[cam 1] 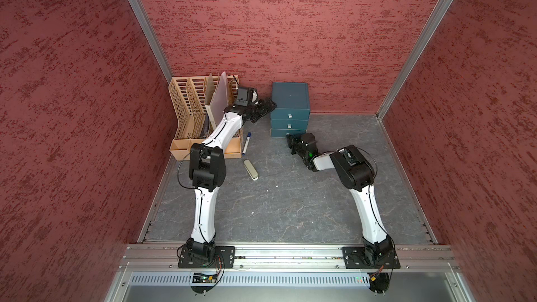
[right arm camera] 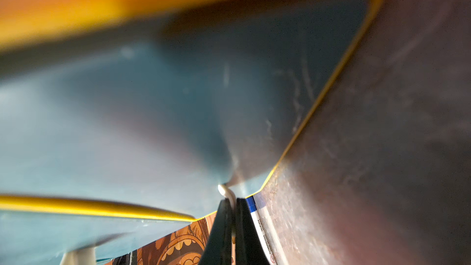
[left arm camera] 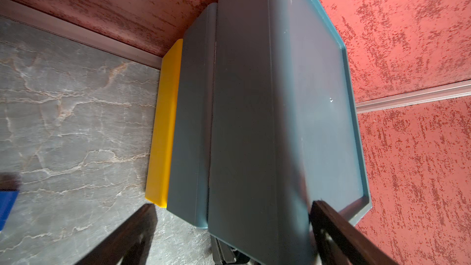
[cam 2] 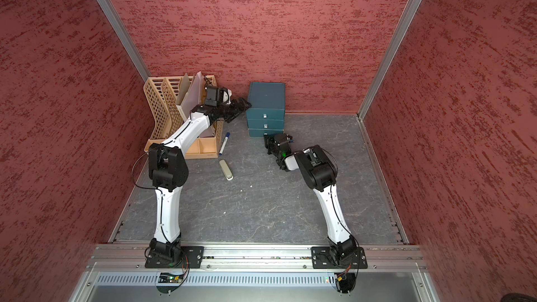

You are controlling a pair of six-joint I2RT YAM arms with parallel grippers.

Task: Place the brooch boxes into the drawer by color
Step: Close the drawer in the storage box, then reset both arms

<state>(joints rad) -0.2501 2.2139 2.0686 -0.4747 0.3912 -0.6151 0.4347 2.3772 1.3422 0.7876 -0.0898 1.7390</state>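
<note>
Beside tan organizer (cam 1: 181, 103): marker (cam 1: 247, 143), probable eraser (cam 1: 250, 169)

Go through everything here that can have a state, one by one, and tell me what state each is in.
Top drawer: shut.
Middle drawer: shut.
Bottom drawer: looks shut, perhaps barely open.
Left claw: open, jaws astride the cabinet at its upper edge.
Right claw: shut on the bottom drawer's handle.
Marker: capped, lying flat.
Brooch boxes: none in view.
</note>
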